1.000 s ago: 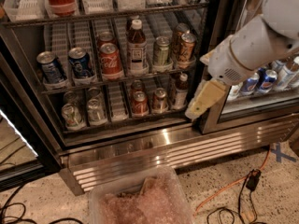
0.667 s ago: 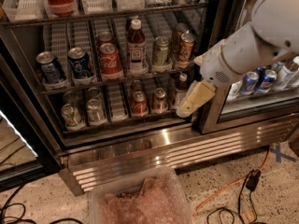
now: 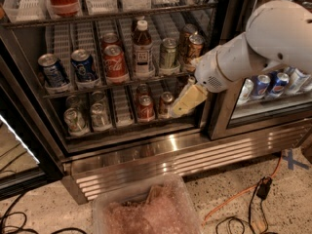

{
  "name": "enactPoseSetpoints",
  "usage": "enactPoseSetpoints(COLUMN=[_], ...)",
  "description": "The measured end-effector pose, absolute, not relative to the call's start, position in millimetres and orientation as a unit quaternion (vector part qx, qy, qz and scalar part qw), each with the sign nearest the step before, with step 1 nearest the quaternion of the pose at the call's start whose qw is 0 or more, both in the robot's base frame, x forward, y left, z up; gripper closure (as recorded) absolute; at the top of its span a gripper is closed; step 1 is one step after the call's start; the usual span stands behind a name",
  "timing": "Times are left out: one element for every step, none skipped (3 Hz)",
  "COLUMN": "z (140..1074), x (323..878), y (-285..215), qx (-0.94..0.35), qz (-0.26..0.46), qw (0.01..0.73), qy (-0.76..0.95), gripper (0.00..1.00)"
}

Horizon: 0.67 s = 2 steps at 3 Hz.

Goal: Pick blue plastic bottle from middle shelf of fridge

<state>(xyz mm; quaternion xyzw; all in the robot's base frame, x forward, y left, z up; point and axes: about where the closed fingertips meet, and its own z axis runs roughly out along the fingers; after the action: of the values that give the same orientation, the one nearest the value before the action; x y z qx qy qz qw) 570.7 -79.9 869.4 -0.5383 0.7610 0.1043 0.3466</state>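
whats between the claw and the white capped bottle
Camera view: a green metal can and the front rail of the middle shelf; the beige claw sits low right of the slim plastic bottle.

Coca-Cola script marks the red can (image 3: pixel 115 65); the end effector (image 3: pixel 179 108) hangs before the lower shelf (image 3: pixel 131 126).

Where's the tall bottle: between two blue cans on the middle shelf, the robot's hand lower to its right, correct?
No. Camera view: the tall bottle stands between a red Coca-Cola can and a green can on the middle shelf, hand lower to its right.
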Motion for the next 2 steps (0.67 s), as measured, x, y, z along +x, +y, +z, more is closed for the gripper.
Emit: enactPoseSetpoints(z=[868.4,864.6], x=[582.4,588.5], y=[-69.9,-62.4], qx=[-0.526,-0.506], qz=[0.108,0.108], qw=[0.366,0.381], qy=[0.760,0.766], gripper=[0.00,0.00])
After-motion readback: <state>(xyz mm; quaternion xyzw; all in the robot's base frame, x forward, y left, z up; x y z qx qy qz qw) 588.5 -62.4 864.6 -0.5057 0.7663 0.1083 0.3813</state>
